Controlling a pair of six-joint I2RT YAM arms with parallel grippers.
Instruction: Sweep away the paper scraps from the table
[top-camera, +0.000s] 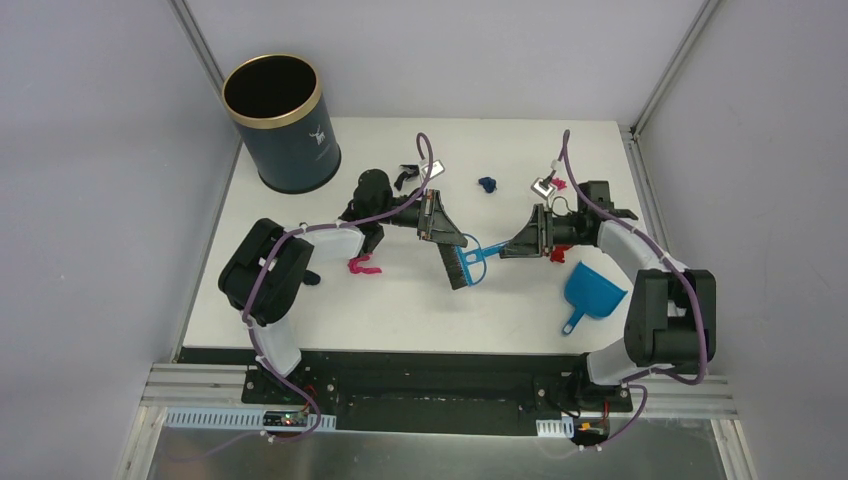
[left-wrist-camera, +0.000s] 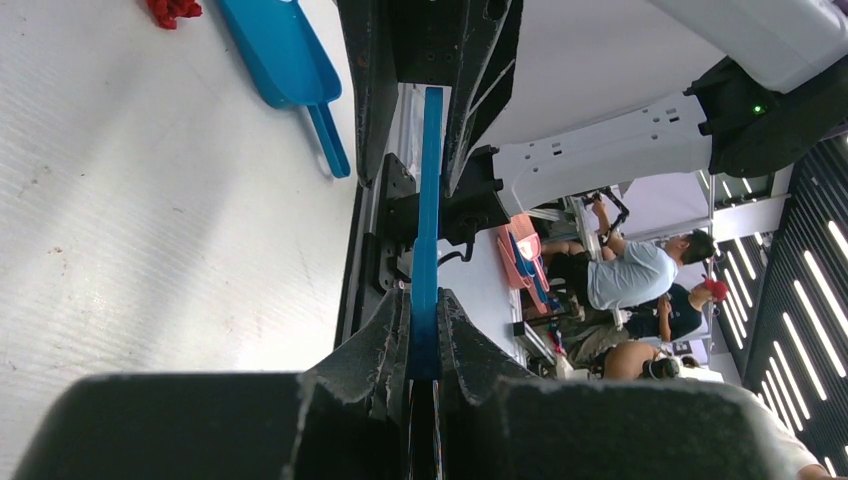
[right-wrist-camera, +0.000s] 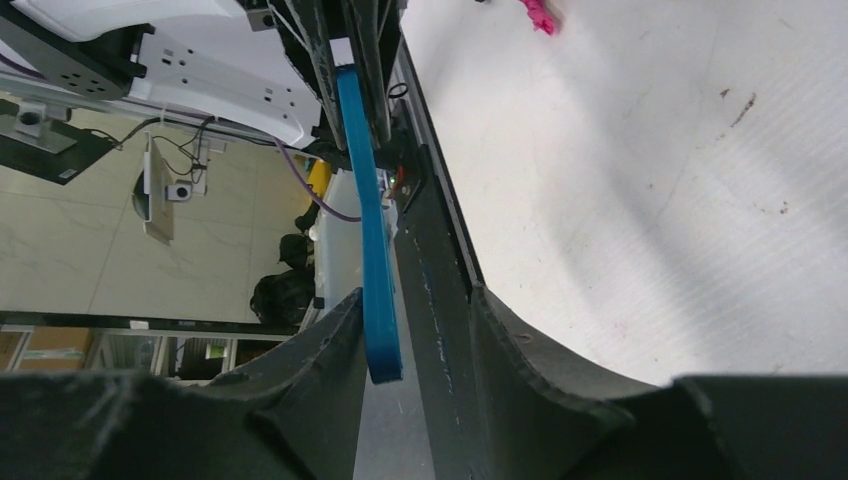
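Table (top-camera: 400, 310) is carrying paper scraps (top-camera: 363, 266). Left gripper (left-wrist-camera: 425, 305) is clamping our brush (top-camera: 478, 254); right gripper (right-wrist-camera: 380, 300) closure we cannot tell.

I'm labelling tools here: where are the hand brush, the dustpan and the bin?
hand brush (top-camera: 457, 268), top view, black bristles
dustpan (top-camera: 594, 290), top view, blue scoop
bin (top-camera: 296, 155), top view, dark blue wall

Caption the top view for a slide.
Left gripper and right gripper meet at the brush; dustpan and paper scraps lie nearby on the table.
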